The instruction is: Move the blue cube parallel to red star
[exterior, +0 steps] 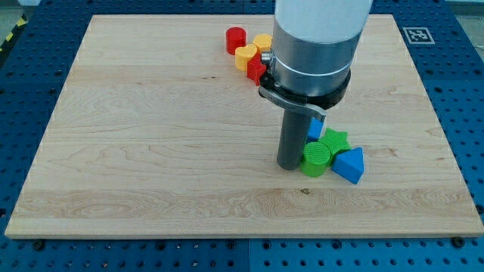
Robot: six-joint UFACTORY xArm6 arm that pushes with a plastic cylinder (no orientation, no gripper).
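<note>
My tip (289, 165) rests on the board just left of a green cylinder (315, 160). The blue cube (314, 130) is right of the rod, mostly hidden behind it and the green pieces. A green star (334, 141) sits behind the green cylinder. A blue triangle (350, 165) lies to the right of the cylinder. The red star (256, 69) is near the view's top centre, partly hidden by the arm's body.
A red cylinder (236, 39), a yellow heart (245, 55) and a yellow block (262, 41) cluster beside the red star at the view's top. The wooden board (151, 136) has blue pegboard around its edges.
</note>
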